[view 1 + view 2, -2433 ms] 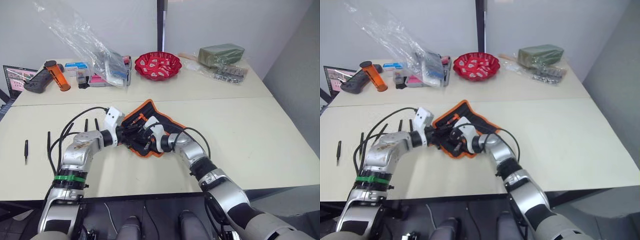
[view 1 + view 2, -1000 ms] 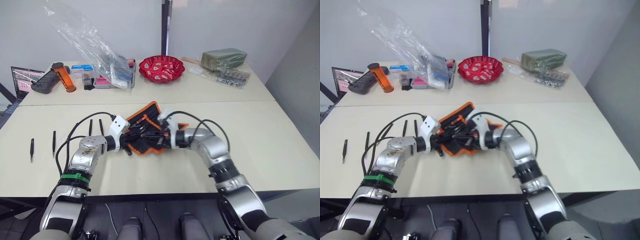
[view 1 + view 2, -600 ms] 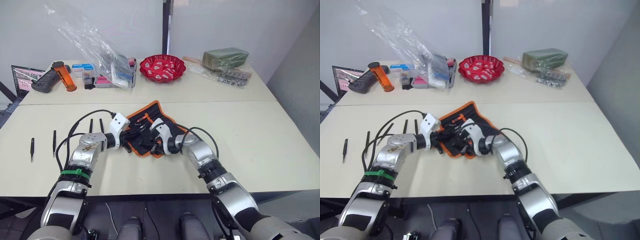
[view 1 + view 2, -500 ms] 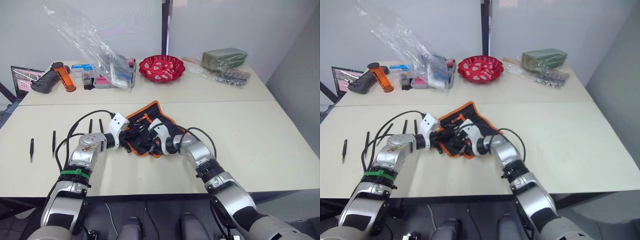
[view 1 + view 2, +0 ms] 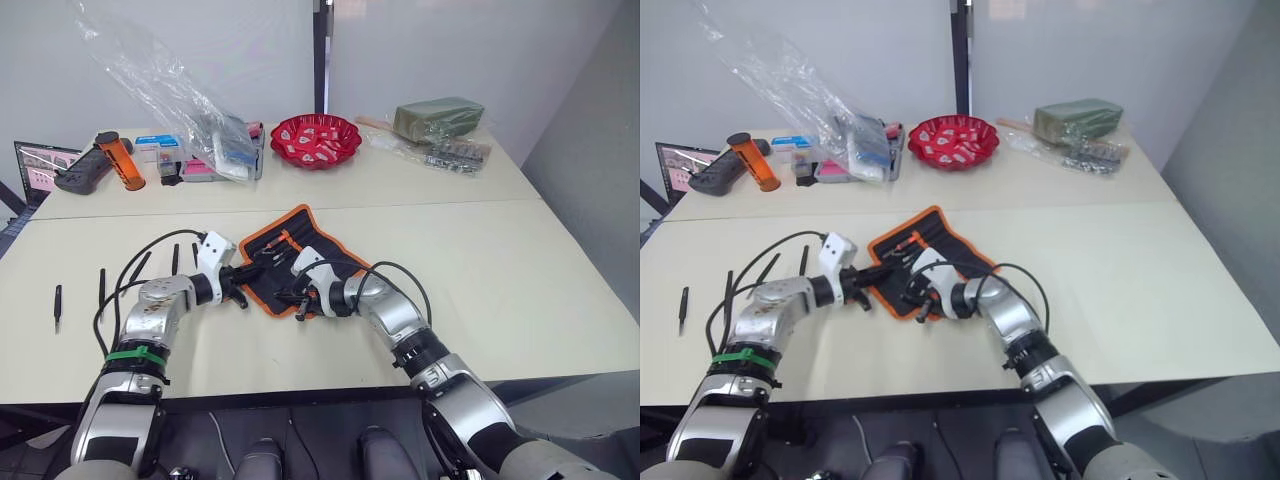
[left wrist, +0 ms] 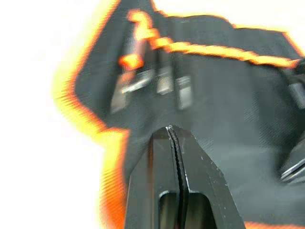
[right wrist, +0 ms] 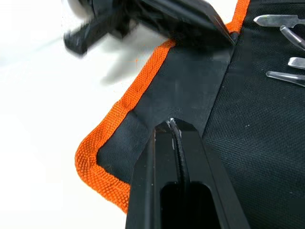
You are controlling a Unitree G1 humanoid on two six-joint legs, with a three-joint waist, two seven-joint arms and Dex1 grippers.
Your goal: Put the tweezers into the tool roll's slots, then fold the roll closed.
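Fingers pressed together on both arms: the right gripper (image 7: 171,125) rests on the near corner of the tool roll (image 5: 300,262), just inside its orange edging, and the left gripper (image 6: 171,130) moves out over the roll's left edge, tips together, nothing visibly caught between them. Only the right one stays on the fabric, while the left is moving away from the roll. The roll lies open and flat, a few slim tools already seated in the slots (image 6: 157,81). Several tweezers (image 5: 57,303) lie loose well to the left of the roll, near the left arm's cables, so the loading looks unfinished to me. Farther back stand a red bowl (image 5: 317,136), a clear plastic bag (image 5: 170,90) and an orange cylinder (image 5: 117,160).
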